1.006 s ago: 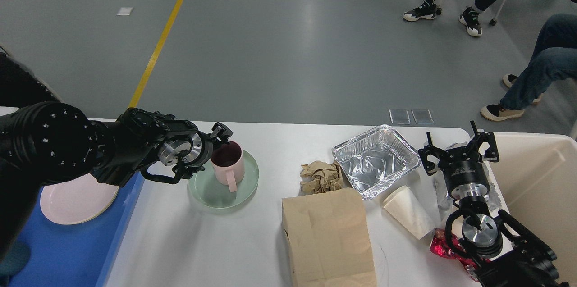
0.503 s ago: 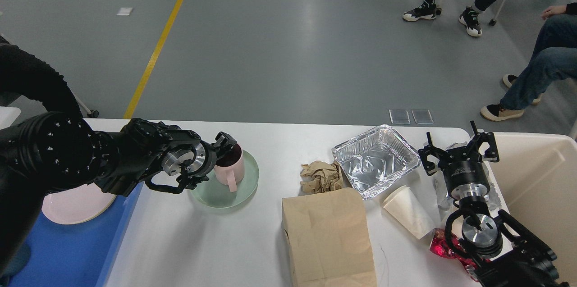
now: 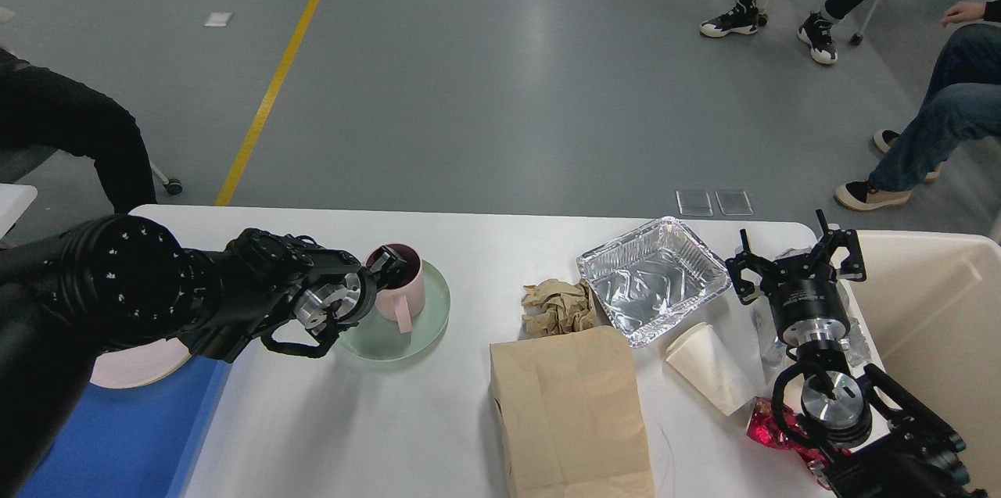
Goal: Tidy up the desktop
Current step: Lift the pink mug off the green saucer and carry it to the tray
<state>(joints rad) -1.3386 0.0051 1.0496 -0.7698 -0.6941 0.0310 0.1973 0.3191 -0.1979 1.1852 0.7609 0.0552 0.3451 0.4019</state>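
The white desktop holds a pink mug standing on a pale green plate. My left gripper is at the mug's left rim, one finger inside the mug and one outside, with a gap between them. Also on the table are crumpled brown paper, a foil tray, a flat brown paper bag, a white paper cup on its side and a red wrapper. My right gripper stands open and empty by the table's right edge, right of the foil tray.
A blue tray with a pink plate lies at the left, partly under my left arm. A beige bin stands beside the right edge. People sit on chairs beyond the table at the far right and left.
My left gripper has come down from above the mug's rim to straddle it. The mug, the plate and the right arm have stayed put.
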